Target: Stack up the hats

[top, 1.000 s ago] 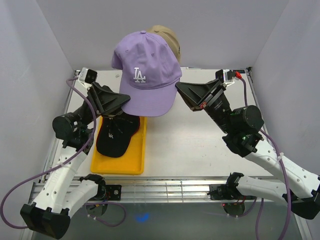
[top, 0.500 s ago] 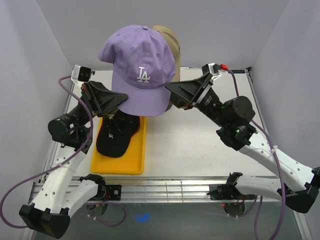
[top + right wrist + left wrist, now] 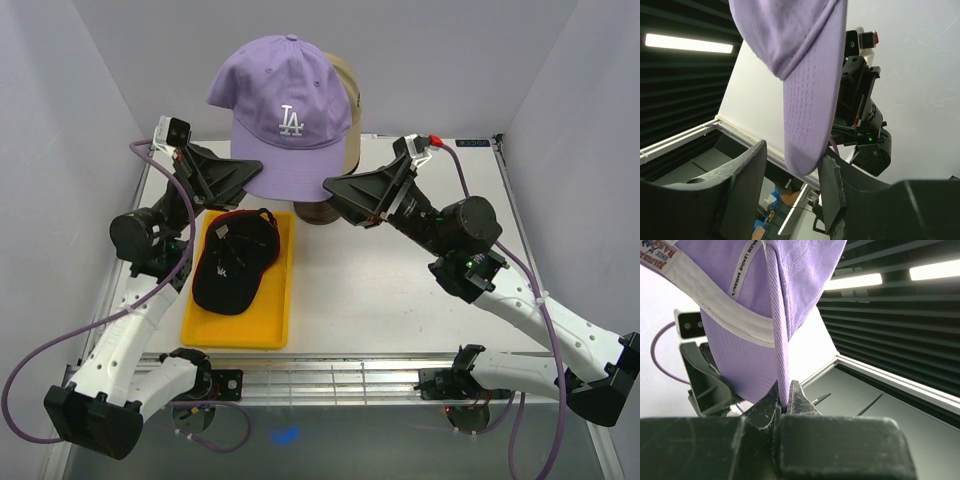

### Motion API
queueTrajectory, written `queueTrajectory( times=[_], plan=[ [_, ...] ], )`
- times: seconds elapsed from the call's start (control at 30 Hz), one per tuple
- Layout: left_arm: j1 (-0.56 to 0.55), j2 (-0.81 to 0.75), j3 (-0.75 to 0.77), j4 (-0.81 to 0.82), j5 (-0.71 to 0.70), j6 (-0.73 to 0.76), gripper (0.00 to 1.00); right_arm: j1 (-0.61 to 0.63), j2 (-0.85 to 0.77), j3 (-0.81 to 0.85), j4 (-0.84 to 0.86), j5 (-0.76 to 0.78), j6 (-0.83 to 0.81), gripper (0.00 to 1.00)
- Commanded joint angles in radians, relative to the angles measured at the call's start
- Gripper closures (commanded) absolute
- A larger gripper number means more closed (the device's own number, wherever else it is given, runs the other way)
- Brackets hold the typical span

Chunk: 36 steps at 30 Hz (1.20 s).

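Lavender cap (image 3: 285, 115) is raised high, just in front of the tan cap (image 3: 349, 100). The left claw (image 3: 785, 406) has just clamped its brim. The right claw (image 3: 792, 160) has let go, fingers apart around the brim, and is closing on it again.

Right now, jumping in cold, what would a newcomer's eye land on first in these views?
The lavender cap held high at the back centre between both arms: the left arm's jaws pinch its edge, the right arm's jaws stand open around its brim. A tan cap peeks out behind it, and a black cap lies in the yellow tray on the left.
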Motion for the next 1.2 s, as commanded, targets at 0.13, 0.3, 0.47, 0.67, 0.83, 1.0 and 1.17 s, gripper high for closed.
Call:
queueTrajectory(
  times=[0.13,0.3,0.47,0.67,0.83,1.0,1.17],
  plan=[
    [0.000,0.073,0.129,-0.005,-0.023,0.008,1.00,-0.013,0.069,0.148,0.001,-0.025,-0.017,0.69],
    [0.000,0.169,0.218,-0.035,-0.012,0.009,1.00,-0.118,0.171,0.287,-0.040,-0.088,0.011,0.89],
    [0.000,0.317,0.397,-0.045,0.002,0.006,1.00,-0.221,0.274,0.448,-0.037,-0.208,0.034,0.92],
    [0.002,0.509,0.596,-0.075,0.003,-0.021,1.00,-0.324,0.394,0.600,-0.046,-0.283,0.052,0.92],
    [0.012,0.651,0.748,-0.132,-0.003,-0.026,1.00,-0.352,0.458,0.601,-0.034,-0.291,0.012,0.92],
    [0.019,0.850,0.948,-0.199,0.022,-0.026,1.00,-0.381,0.521,0.584,0.000,-0.277,-0.026,0.92],
    [0.025,0.931,1.023,-0.233,0.042,-0.026,1.00,-0.409,0.558,0.559,0.018,-0.291,-0.029,0.92]
  ],
)
